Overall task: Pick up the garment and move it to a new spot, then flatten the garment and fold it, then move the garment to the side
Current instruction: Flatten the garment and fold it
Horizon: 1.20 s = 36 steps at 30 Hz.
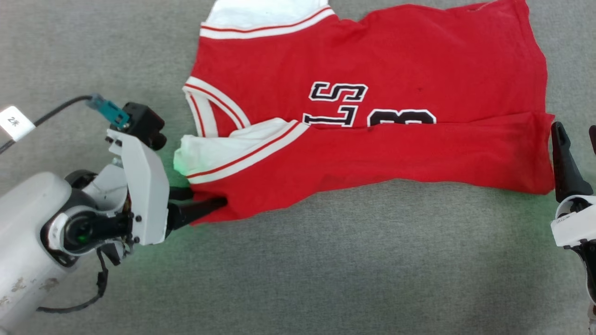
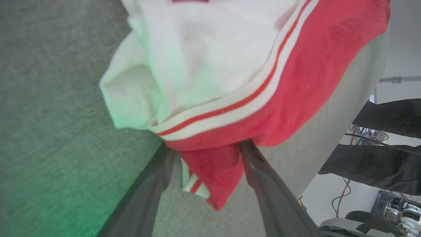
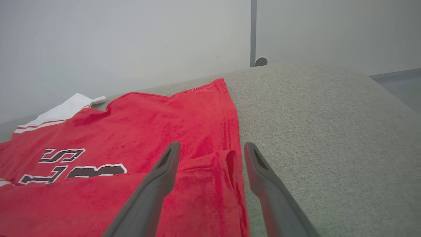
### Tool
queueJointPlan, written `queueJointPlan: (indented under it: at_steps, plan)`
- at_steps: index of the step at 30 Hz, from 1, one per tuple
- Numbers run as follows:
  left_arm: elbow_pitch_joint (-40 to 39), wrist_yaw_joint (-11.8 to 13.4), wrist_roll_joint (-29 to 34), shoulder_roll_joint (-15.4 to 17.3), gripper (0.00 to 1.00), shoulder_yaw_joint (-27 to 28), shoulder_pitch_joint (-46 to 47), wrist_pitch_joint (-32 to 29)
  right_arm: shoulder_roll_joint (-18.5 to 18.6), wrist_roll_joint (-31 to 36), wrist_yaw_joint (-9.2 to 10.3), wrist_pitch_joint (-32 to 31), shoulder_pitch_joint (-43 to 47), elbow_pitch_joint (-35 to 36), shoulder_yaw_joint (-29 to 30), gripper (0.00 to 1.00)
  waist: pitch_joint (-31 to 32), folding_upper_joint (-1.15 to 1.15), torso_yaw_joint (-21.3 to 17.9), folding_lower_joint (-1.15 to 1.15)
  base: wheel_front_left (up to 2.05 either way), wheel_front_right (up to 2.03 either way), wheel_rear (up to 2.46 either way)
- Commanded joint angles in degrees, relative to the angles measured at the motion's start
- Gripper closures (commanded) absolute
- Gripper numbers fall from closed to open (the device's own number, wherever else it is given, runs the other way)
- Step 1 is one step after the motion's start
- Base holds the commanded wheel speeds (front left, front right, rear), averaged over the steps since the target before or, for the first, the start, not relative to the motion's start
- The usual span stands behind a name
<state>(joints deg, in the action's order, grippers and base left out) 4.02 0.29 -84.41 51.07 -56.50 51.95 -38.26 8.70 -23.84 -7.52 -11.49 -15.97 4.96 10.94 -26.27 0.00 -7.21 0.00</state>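
The garment [image 1: 419, 60] lies on the grey worktop [image 1: 326, 260] with its long axis running straight across in front of the robot, collar toward its left and hem toward its right. The near long edge is already folded up over the body, covering the lower part of the chest print.

The left gripper [image 1: 209, 200] is at the near collar-end corner, just below the folded white sleeve [image 1: 209, 153]. In the left wrist view its jaws stand apart, with a tongue of red cloth between them [image 2: 207, 154]; I see no pinch.

The right gripper [image 1: 577, 139] is at the hem end, just beside the near corner. Its jaws are also apart, straddling the doubled hem edge from a little above it [image 3: 212, 148].

Each arm has its own end of the near edge, and neither is clearly the nearer. To my eye the next move depends on both closing on those two corners and carrying the edge away from the robot, across the short axis.

The black, white-outlined print [image 1: 340, 104] shows an S, other letters and what may be an 8, half hidden by the fold. A white tag [image 1: 16, 122] on the left arm's cable starts with a 2; I can't read the rest.
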Motion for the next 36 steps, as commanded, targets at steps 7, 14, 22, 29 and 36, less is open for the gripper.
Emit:
queueJointPlan:
  at_steps: [7, 14, 22, 29, 36]
  plan:
    - [1.9, -1.6, 0.1, -2.3, 0.87, -1.9, -3.0, 1.0, 0.6, -0.4, 0.06, 0.3, 0.0, -0.4, 0.5, 0.00, -1.1, 0.00, -1.6, 0.00, 0.00, 0.00, 0.00]
    - [2.2, -2.9, 0.7, -2.6, 1.00, -1.2, -3.1, 2.9, 5.2, 0.7, 0.06, -7.4, -0.3, -0.5, -2.7, 0.00, -0.6, 0.00, -0.6, 0.00, 0.00, 0.00, 0.00]
    - [2.6, -4.2, 0.9, -2.9, 1.00, -0.9, -3.2, 4.0, 9.6, 1.5, 0.06, -27.5, -2.4, -1.8, -3.9, 0.00, -1.1, 0.00, 0.6, 0.00, 0.00, 0.00, 0.00]
    - [3.1, -5.0, 1.5, -4.1, 1.00, -1.2, -2.7, 4.4, 8.4, 1.2, 0.06, -41.3, -4.7, -5.4, -3.0, 0.00, -1.8, 0.00, 1.9, 0.00, 0.00, 0.00, 0.00]
    - [3.8, -5.8, 2.2, -4.1, 1.00, -1.0, -3.5, 6.1, 7.1, 0.4, 0.02, -43.1, -4.6, -3.9, -1.8, 1.00, -1.7, 0.00, 2.6, 0.00, 0.00, 0.00, 0.00]
